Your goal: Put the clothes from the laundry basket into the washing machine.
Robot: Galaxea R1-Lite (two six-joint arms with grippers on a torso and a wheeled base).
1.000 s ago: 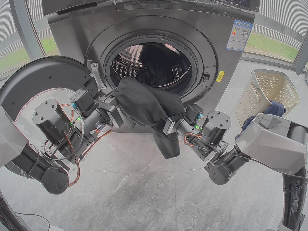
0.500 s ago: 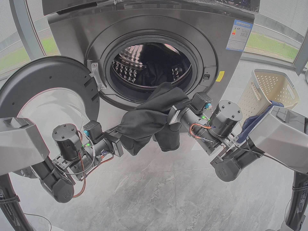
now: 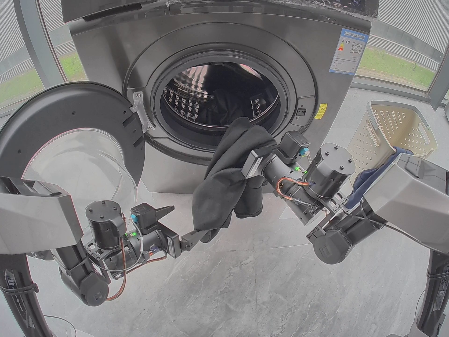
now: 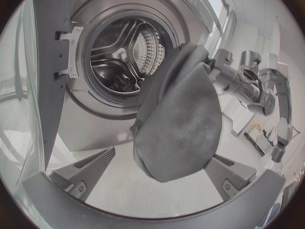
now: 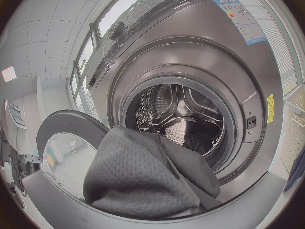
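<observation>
Right claw (image 3: 244, 164), mid-frame, clenches the black garment (image 3: 224, 183) just under the drum (image 3: 220, 99) mouth, likely poised to feed it in, while left claw (image 3: 189, 221), lower left, hangs spread wide by the dangling hem.

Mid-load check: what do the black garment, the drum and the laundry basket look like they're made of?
Black garment: soft knit fabric, matte, fibre unclear; fine mesh-like texture, limp folds.
Drum: polished steel, it seems; mirror glints, rows of punched holes.
Laundry basket: cream moulded plastic, likely; rigid perforated walls.
</observation>
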